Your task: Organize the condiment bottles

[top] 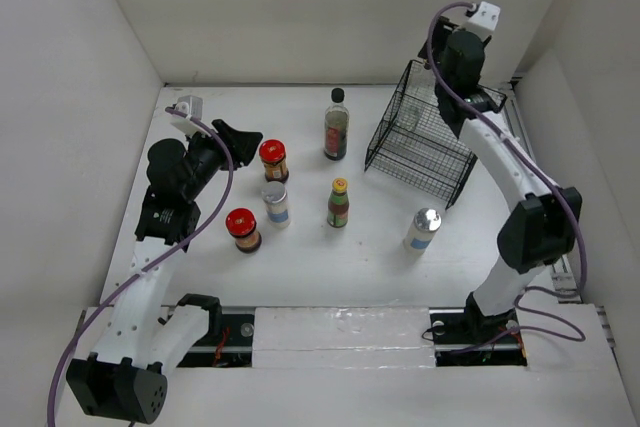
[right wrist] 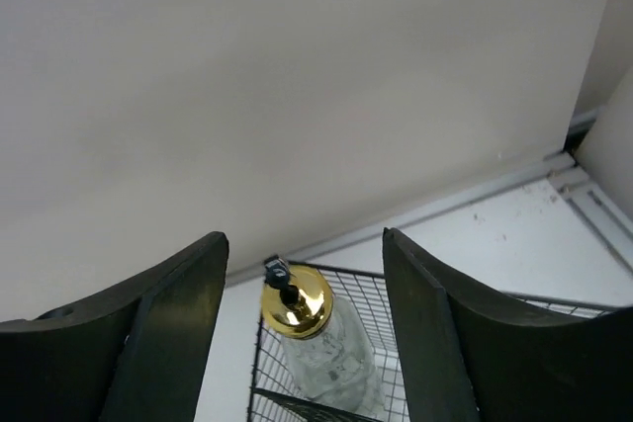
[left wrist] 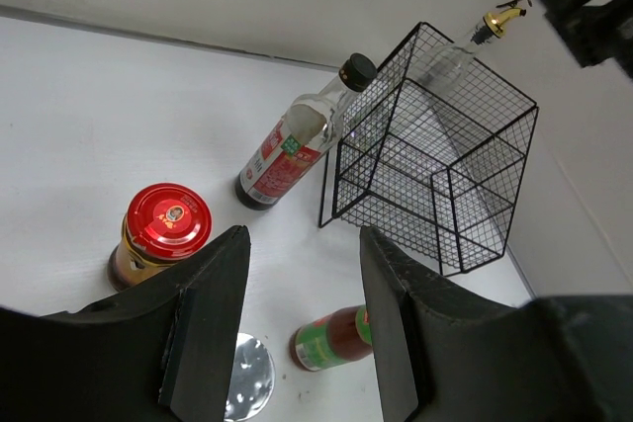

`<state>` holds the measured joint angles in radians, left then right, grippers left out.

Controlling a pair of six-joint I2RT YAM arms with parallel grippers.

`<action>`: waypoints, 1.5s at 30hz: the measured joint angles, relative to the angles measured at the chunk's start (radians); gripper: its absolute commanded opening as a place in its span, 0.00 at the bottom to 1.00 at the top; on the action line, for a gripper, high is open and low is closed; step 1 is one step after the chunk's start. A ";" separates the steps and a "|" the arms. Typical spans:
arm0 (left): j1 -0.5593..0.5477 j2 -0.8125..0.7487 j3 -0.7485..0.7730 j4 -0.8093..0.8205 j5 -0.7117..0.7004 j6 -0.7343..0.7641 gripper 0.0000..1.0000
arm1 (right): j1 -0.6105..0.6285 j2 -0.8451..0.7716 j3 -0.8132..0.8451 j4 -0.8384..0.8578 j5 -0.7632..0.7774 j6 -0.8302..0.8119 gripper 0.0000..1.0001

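On the table stand two red-lidded dark jars [top: 273, 160] [top: 242, 229], two silver-capped white bottles [top: 276, 205] [top: 424, 228], a yellow-capped green bottle [top: 339, 202] and a black-capped dark bottle [top: 337, 124]. The gold-topped clear bottle [right wrist: 302, 305] stands inside the black wire basket [top: 425, 142]. My left gripper [top: 240, 137] is open and empty, just left of the far red-lidded jar [left wrist: 163, 229]. My right gripper [right wrist: 304, 239] is open and empty, raised above the gold-topped bottle at the basket's far corner.
White walls enclose the table on the left, back and right. The basket [left wrist: 435, 175] stands at the back right, close to the wall. The black-capped bottle [left wrist: 297, 140] stands just left of the basket.
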<state>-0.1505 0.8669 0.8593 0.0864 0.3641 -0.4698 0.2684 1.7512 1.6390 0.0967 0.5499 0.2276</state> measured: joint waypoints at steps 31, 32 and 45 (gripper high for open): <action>0.000 -0.014 0.000 -0.010 -0.058 -0.028 0.53 | 0.145 0.235 0.078 -0.130 -0.983 -0.251 0.66; 0.000 -0.014 0.000 -0.011 -0.058 -0.028 0.53 | 0.148 0.249 0.085 -0.126 -0.982 -0.248 0.62; 0.000 -0.014 0.000 -0.009 -0.054 -0.029 0.53 | 0.190 0.190 -0.052 0.044 -0.897 -0.122 0.15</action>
<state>-0.1505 0.8524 0.8593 0.0772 0.3103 -0.4984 0.4587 1.9408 1.5867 0.1406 -0.3470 0.1055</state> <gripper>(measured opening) 0.531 0.443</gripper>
